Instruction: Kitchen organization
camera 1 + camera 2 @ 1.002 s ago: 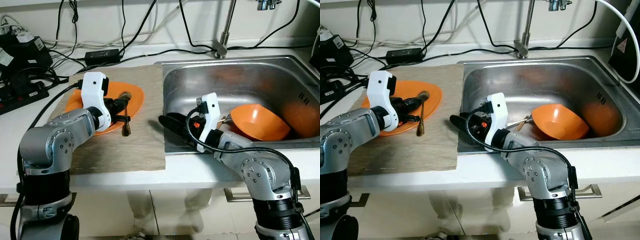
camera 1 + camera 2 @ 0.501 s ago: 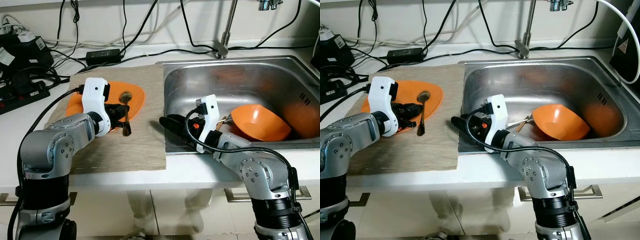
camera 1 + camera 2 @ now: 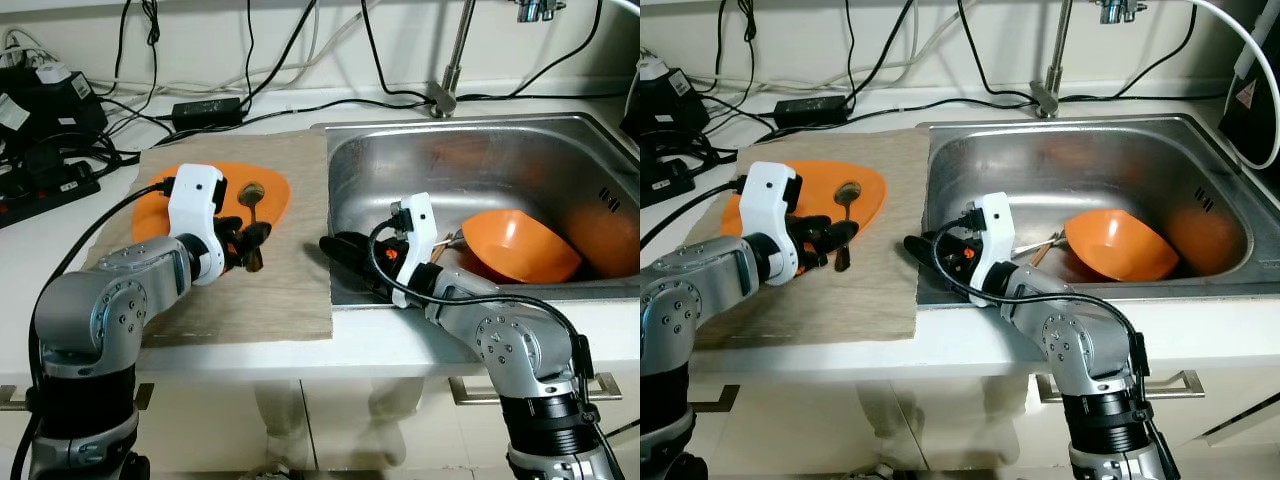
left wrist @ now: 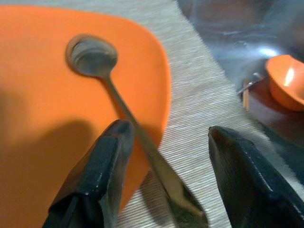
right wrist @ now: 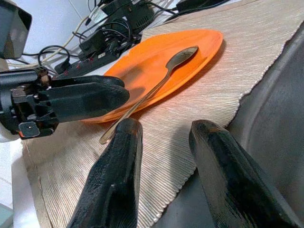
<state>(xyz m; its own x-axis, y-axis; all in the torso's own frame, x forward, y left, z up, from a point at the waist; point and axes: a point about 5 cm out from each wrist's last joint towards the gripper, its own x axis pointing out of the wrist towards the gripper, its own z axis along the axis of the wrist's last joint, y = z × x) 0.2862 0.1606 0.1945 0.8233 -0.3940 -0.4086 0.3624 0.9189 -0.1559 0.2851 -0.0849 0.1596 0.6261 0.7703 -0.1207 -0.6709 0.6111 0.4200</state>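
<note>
While the spoon [image 3: 251, 222] lies with its bowl on the orange plate [image 3: 272, 196] and its handle running off the plate's near rim onto the woven mat [image 3: 285, 290], its long axis runs roughly away from the robot, bowl at the far end and handle tip nearest; the left gripper [image 4: 166, 161] sits low over that rim with its two black fingers [image 4: 102, 171] spread wide either side of the handle, one finger over the plate and the other over the mat, grasping nothing, the handle loose in the gap; the right gripper [image 5: 164, 161] rests at the sink's [image 3: 470, 150] near left corner, just beside the mat's edge, its fingers parted and empty, pointing across the mat toward the plate; an orange bowl [image 3: 515, 243] lies tilted in the sink basin, well apart from the spoon.
</note>
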